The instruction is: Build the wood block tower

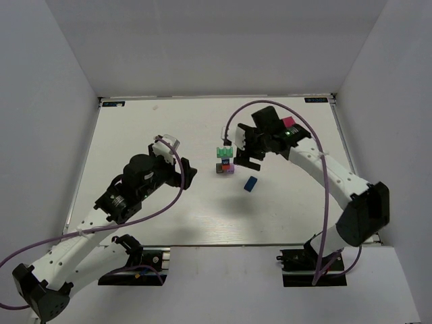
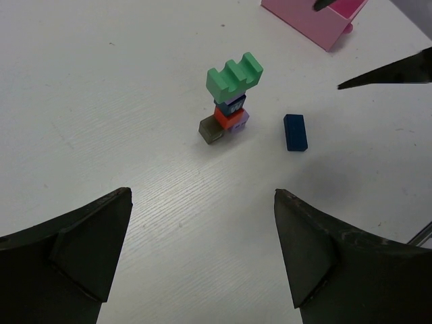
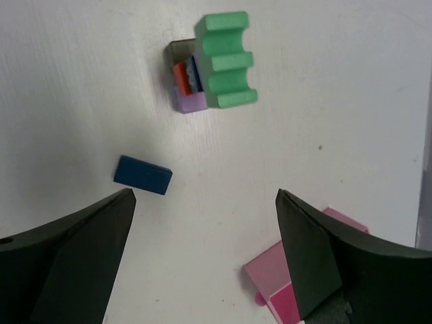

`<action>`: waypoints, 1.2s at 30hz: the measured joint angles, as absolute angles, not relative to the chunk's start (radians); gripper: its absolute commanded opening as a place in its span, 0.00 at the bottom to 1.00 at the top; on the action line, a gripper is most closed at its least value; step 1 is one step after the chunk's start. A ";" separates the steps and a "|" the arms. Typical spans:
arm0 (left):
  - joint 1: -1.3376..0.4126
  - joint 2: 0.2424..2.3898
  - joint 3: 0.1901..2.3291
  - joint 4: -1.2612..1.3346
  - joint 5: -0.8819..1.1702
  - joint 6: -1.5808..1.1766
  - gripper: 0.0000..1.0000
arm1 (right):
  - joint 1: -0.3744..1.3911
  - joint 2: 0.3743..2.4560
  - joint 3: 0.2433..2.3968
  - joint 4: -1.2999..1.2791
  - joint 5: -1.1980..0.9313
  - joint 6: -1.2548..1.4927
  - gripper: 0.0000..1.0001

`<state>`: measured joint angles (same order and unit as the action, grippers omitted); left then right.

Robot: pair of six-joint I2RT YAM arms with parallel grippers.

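**Tower stands ahead of both open grippers, touched by neither**

Tower (image 1: 225, 163) (image 2: 229, 108) (image 3: 202, 71) sits near the middle of the table (image 1: 135, 135), with the two grippers facing it from opposite sides. It is topped by a green ridged block (image 1: 223, 154) (image 2: 234, 75) (image 3: 226, 61). Under that come a dark blue piece and a red one. At the base are a lilac block and a dark grey block (image 2: 210, 129), touching side by side.

The left gripper (image 1: 187, 173) (image 2: 202, 196) has its jaws spread wide and holds nothing. The tower is straight ahead of its gap and well apart from it, with bare table between.

The right gripper (image 1: 244, 157) (image 3: 204, 194) is also spread wide and empty. In the top view it is near the tower but clear of it. From its own wrist camera the tower lies ahead of the gap.

A loose blue block (image 1: 251, 183) (image 2: 295, 131) (image 3: 142, 175) lies flat on the table just beside the tower, apart from it. It is ahead of one finger of each gripper, and much nearer the right gripper's finger.

A pink tray (image 1: 289, 123) (image 2: 317, 20) (image 3: 283, 283) lies behind the right gripper, on the side away from the tower. From the left jaws it is beyond the tower.

The tower and the loose block are well in from every table edge. White walls enclose the table at the far side, left and right. The open room lies mostly on the left gripper's side of the tower and toward the far wall.
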<state>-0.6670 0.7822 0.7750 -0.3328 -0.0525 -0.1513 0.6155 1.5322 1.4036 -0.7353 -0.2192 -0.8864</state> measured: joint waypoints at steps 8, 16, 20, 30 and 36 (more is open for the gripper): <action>-0.667 0.895 0.775 -0.330 -0.053 -0.158 0.73 | 0.525 1.261 1.054 -0.531 -0.221 -0.850 0.84; -0.667 1.025 0.812 -0.340 -0.053 -0.194 0.00 | 0.470 1.186 0.860 -0.490 -0.362 -1.047 0.14; -0.667 1.056 0.840 -0.339 -0.053 -0.196 0.00 | 0.454 1.197 0.854 -0.498 -0.434 -1.182 0.14; -0.666 1.052 0.846 -0.352 0.038 -0.101 0.63 | 0.439 1.395 0.933 -0.595 -0.527 -1.456 0.55; -0.684 1.119 0.872 -0.353 0.213 -0.045 0.65 | 0.411 1.405 0.946 -0.566 -0.505 -1.370 0.14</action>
<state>-0.6838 1.1187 0.8719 -0.3531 0.2131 -0.0452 0.4110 1.4052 0.9459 -0.5655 -0.5045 -1.3701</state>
